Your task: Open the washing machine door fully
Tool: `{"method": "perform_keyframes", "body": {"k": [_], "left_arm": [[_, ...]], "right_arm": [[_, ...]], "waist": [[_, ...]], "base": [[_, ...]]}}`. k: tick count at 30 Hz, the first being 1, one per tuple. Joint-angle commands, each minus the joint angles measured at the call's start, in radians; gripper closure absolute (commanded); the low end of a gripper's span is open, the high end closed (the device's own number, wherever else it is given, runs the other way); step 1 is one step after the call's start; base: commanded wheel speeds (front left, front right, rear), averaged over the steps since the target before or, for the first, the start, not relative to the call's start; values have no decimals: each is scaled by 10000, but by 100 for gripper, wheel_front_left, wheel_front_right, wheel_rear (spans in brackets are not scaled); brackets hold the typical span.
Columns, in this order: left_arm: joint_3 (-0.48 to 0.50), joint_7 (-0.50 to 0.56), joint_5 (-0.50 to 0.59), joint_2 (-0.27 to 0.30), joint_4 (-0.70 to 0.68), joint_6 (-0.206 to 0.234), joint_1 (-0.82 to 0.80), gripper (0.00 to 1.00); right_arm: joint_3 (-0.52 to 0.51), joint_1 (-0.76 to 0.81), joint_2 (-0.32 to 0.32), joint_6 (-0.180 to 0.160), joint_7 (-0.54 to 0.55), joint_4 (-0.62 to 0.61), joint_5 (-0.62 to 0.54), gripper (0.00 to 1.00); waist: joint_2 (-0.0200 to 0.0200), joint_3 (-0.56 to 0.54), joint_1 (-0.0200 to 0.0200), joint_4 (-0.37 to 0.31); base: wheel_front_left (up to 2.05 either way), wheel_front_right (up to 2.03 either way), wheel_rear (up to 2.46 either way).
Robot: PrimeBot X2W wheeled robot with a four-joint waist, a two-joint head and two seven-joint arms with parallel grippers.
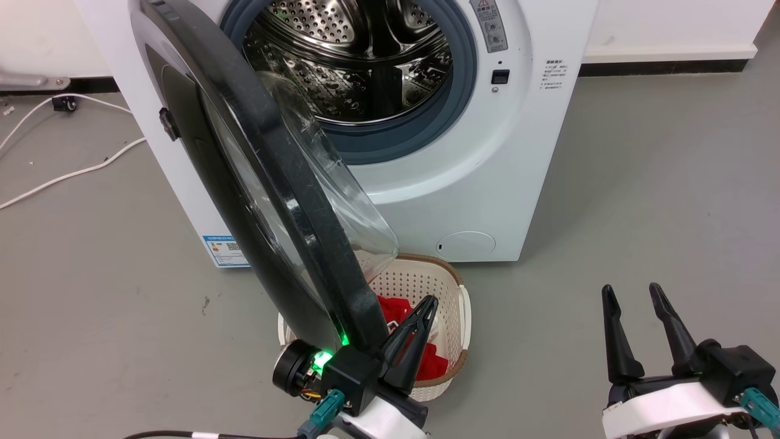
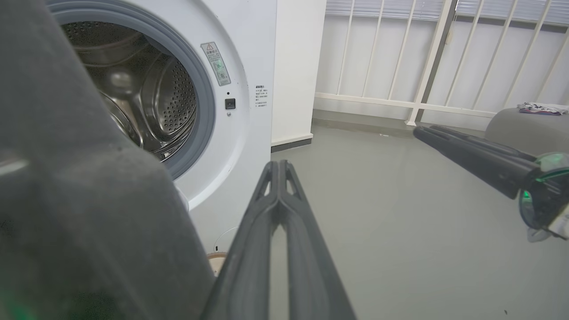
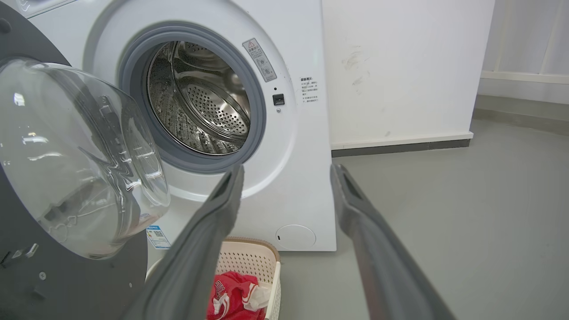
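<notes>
A: Where's the door point(image 1: 292, 201)?
B: Swung about halfway out from the washer point(image 1: 524, 152), edge toward us. Its lower rim sits just left of the left gripper point(image 1: 428, 306), whose fingers are pressed together and hold nothing. I can't tell whether they touch the rim.
A: And the other arm?
B: The right gripper point(image 1: 631, 288) is well off to the right of those fingers. Its own fingers are spread and empty.
A: What could go wrong?
B: I'd say the push has to go leftward against the door's inner face. The closed fingers are narrow and the rim is glossy and curved, so they could skid past the edge and leave the door short of fully open.
A: Anything else?
B: The glass bowl point(image 1: 356, 207) bulges out ahead of the fingertips on that same side, and sliding forward along the face could knock it. The basket point(image 1: 456, 286) with red cloth point(image 1: 429, 364) lies right under the fingers, so a dropped wrist might snag its rim.
A: The hinge?
B: I can't see where it stops. Forcing past that point would strain it.
</notes>
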Motion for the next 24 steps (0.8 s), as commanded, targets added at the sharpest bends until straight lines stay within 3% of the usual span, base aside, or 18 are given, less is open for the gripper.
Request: {"method": "perform_keyframes", "body": {"k": [1,15,24], "left_arm": [[359,-17,-24,157,-34,189,-158,100],[793,-11,36,311,-840,718,1391,100],[1392,-15,-71,646,-1837,1303,2547,100]], "right_arm": [[21,-111,25,-3,-20,21,24,0],[109,106,25,-3,-90,236,212,0],[-36,356,25,-3,-51,157,195,0]], "waist": [[0,5,0,13],[0,-183,0,545],[0,-221,0,1798]], "base": [[0,0,0],[0,0,0],[0,0,0]]}}
